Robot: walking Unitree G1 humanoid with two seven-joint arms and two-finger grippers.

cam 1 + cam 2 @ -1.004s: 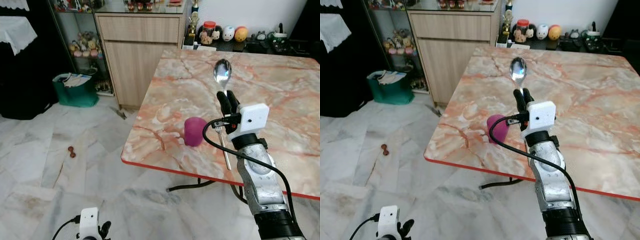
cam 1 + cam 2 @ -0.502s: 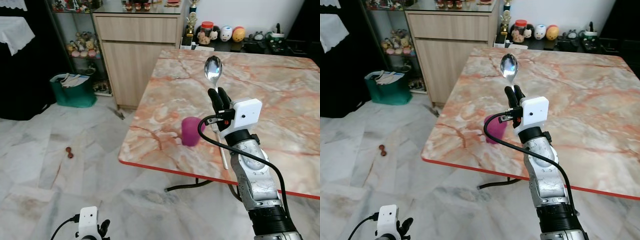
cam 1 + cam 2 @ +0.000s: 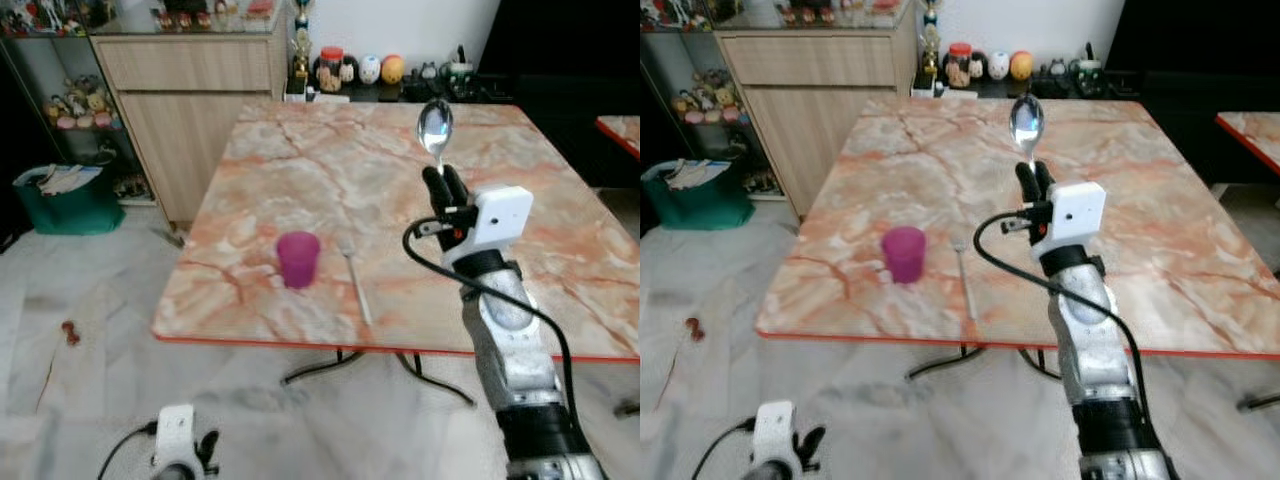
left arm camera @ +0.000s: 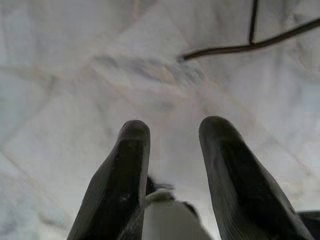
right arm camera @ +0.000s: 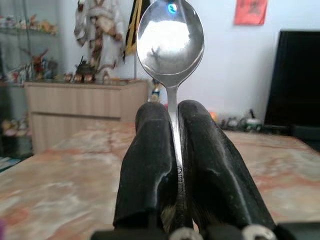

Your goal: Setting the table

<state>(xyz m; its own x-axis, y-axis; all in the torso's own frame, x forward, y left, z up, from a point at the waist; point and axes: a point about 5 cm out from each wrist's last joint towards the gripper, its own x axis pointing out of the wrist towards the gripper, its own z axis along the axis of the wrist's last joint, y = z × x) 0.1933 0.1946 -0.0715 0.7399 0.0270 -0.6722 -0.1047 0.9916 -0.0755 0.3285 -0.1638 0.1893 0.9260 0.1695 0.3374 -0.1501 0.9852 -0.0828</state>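
The right arm (image 3: pixel 510 350) is clad in silver metal, built of rounded segments, with a black ribbed band near its lower end. A white box-shaped camera housing (image 3: pixel 500 213) is mounted at its wrist, and a black cable (image 3: pixel 430 275) is looped out from the housing and run down along the forearm. The right gripper (image 5: pixel 172 150) is made of two long, matt black fingers (image 5: pixel 145 165) with rounded tips; two small silver screws are seen at their base. The left gripper (image 4: pixel 172 175) is formed of the same black fingers, finely ribbed on the inner faces, and a white housing (image 3: pixel 176 430) with a black cable is fitted behind it.
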